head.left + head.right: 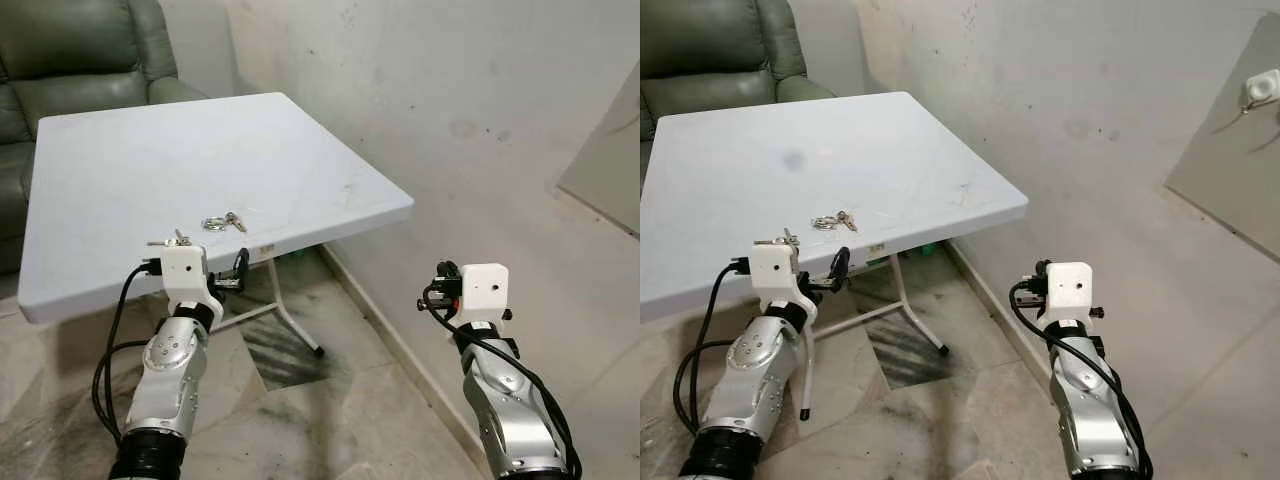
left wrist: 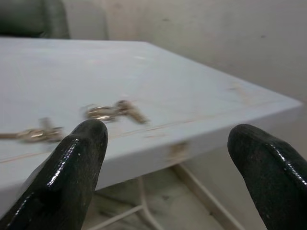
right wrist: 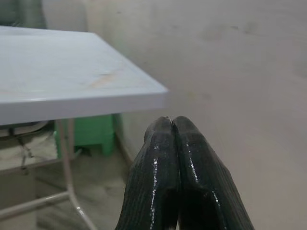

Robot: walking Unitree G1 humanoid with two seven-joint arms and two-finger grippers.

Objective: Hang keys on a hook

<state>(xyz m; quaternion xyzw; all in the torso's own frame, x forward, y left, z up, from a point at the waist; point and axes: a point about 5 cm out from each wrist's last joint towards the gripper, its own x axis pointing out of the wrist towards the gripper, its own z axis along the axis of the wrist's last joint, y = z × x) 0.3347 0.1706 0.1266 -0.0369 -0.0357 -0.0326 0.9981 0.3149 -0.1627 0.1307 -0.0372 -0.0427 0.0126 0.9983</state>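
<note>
A ring of keys (image 1: 222, 222) lies near the front edge of the white folding table (image 1: 300, 150). A second small bunch of keys (image 1: 170, 240) lies just left of it. My left gripper (image 2: 168, 129) is open at the table's front edge, just short of the keys and level with the tabletop; nothing is between its fingers (image 2: 81, 158). My right gripper (image 3: 171, 122) is shut and empty, held out over the floor to the right of the table. A white hook (image 1: 1262, 88) sits on a beige panel at the far right.
A green armchair (image 1: 70, 50) stands behind the table. A plastered wall (image 1: 450, 100) runs along the right side, with the panel flat (image 1: 610, 160) against it. Table legs (image 1: 290, 320) and a green object (image 3: 93, 132) are under the table. The floor is tiled.
</note>
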